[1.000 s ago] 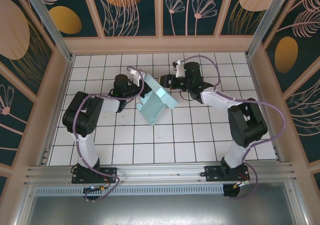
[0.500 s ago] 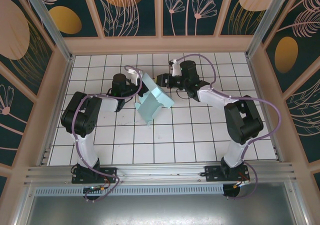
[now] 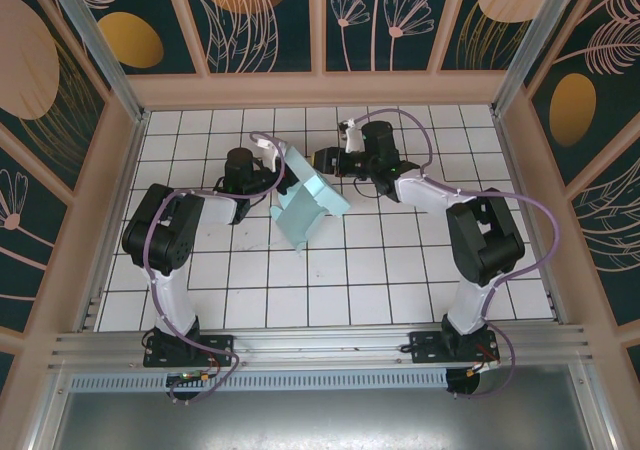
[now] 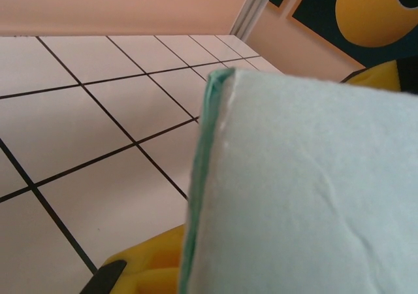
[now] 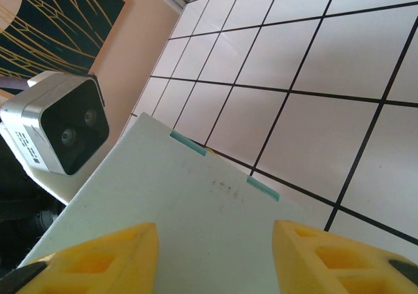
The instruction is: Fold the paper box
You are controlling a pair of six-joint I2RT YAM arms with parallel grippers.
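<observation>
The paper box point(image 3: 310, 208) is a pale turquoise card shape, partly raised off the white tiled floor at the middle back. My left gripper point(image 3: 277, 178) is shut on its left flap. In the left wrist view the card's broad face stands right in front of the lens, with one yellow finger point(image 4: 147, 264) beside it. My right gripper point(image 3: 320, 160) hovers at the box's upper right edge. Its yellow fingers point(image 5: 98, 258) stand apart, and a flat panel point(image 5: 196, 209) with two small turquoise slots lies face-on beyond them, not pinched.
The left arm's wrist camera point(image 5: 62, 127) sits close to the panel's left in the right wrist view. Pink wooden walls point(image 3: 320, 90) ring the tiled floor point(image 3: 330, 280). A metal rail point(image 3: 320, 345) runs along the near edge.
The right gripper has shifted a little left toward the box. The box has turned and slid slightly left with the left gripper still on it.
</observation>
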